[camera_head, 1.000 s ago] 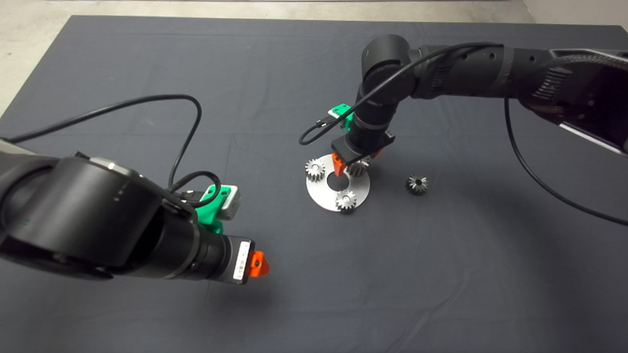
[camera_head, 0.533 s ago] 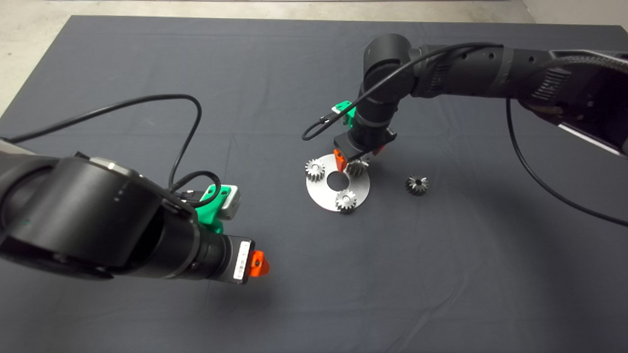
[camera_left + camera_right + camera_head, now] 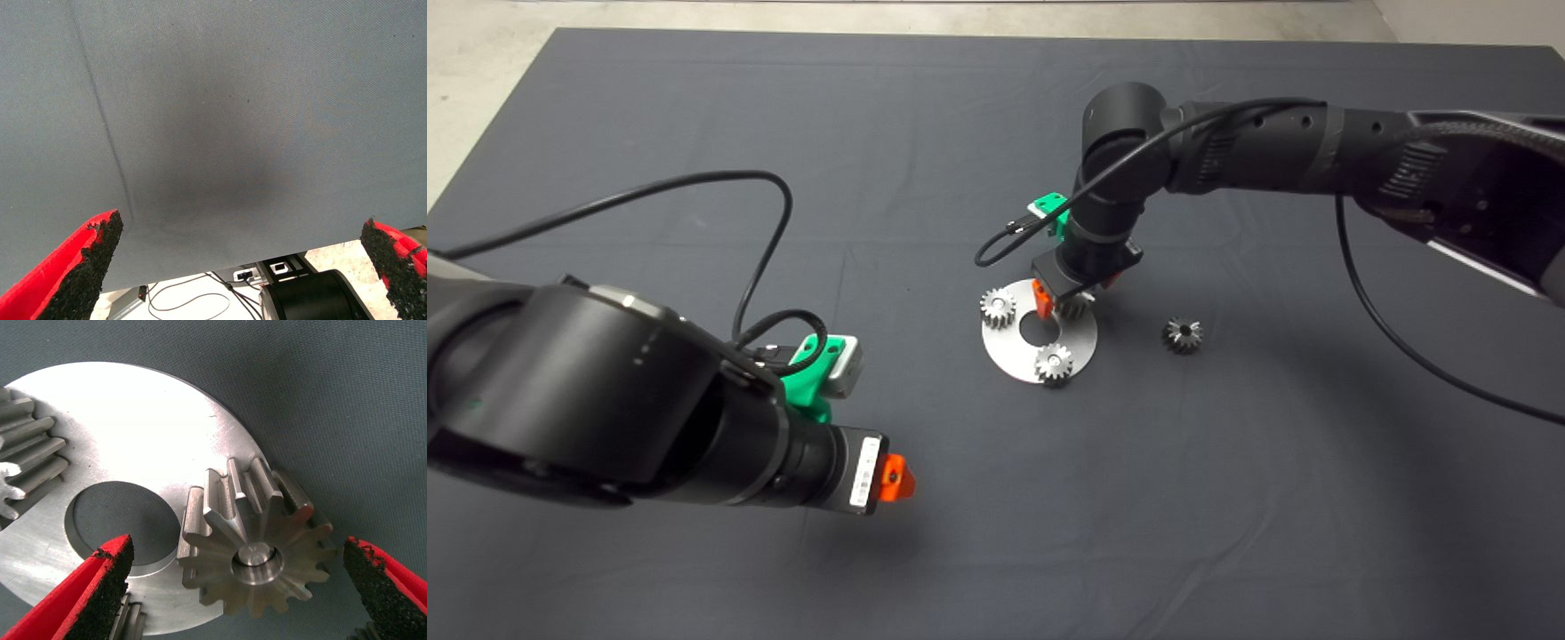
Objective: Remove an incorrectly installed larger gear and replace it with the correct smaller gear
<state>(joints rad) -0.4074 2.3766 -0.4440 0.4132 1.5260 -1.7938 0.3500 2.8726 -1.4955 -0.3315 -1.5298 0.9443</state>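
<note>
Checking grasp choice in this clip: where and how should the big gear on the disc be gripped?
By its toothed rim, from straight above. The big gear sits flat on a pin at the disc edge; the open right gripper already straddles it.

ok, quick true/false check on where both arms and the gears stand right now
1. The right gripper has open jaws either side of the larger gear. True.
2. The larger gear is lifted clear of the round plate. False: it sits on the plate's pin.
3. The smaller gear lies on the mat, off the plate. True.
4. The left gripper holds a gear. False: its jaws are open and empty, over bare mat.
5. The plate carries four gears. False: three show on it.
</note>
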